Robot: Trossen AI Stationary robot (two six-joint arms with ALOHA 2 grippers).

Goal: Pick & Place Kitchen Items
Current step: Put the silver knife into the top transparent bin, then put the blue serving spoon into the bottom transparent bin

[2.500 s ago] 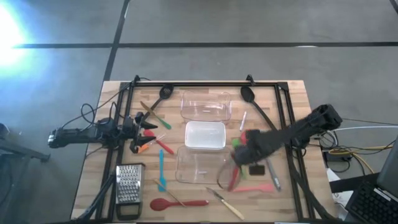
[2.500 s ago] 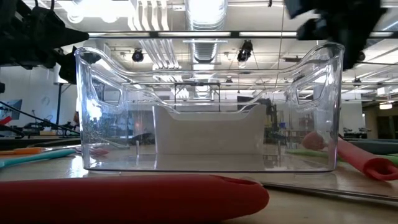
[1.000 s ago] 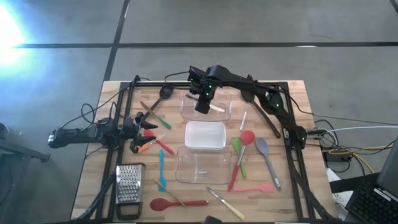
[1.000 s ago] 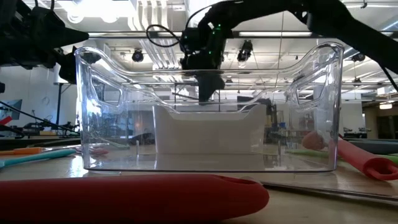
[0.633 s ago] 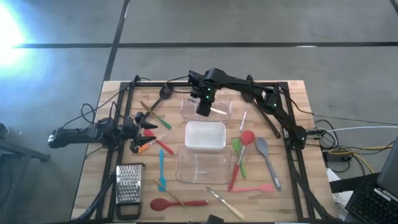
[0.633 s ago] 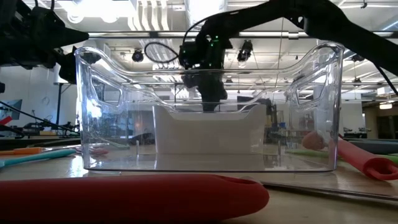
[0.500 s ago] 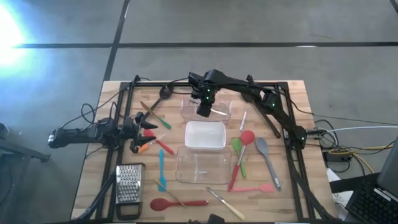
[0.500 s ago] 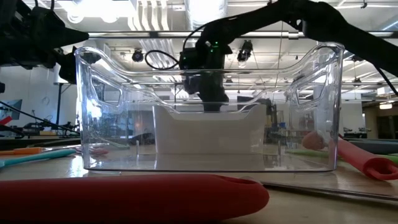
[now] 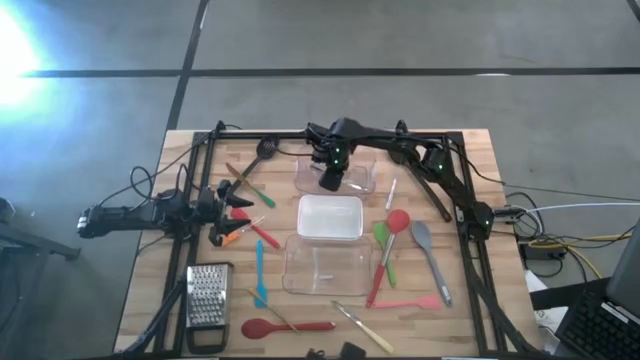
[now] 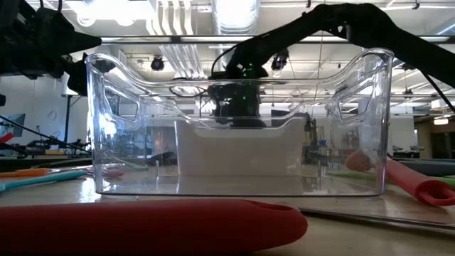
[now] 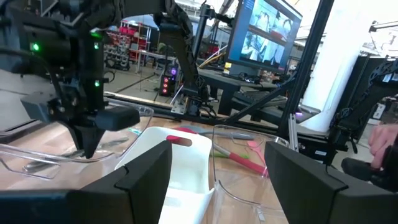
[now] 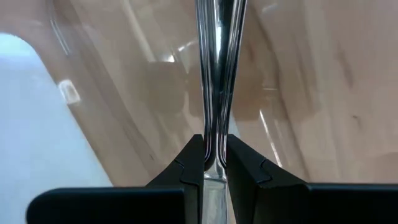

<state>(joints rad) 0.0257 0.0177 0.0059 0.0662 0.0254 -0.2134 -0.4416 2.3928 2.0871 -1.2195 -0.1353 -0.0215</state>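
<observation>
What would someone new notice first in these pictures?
The right gripper reaches into the clear tub at the table's far side, shut on a slim metal utensil. Colourful utensils lie scattered around two more tubs, with a steel grater at the near left corner.

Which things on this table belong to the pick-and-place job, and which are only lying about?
Job:
- metal utensil, held by the right gripper
- far tub
- red spoon
- teal tool
- grey spoon
- black ladle

Lying about:
- box grater
- middle tub
- near tub
</observation>
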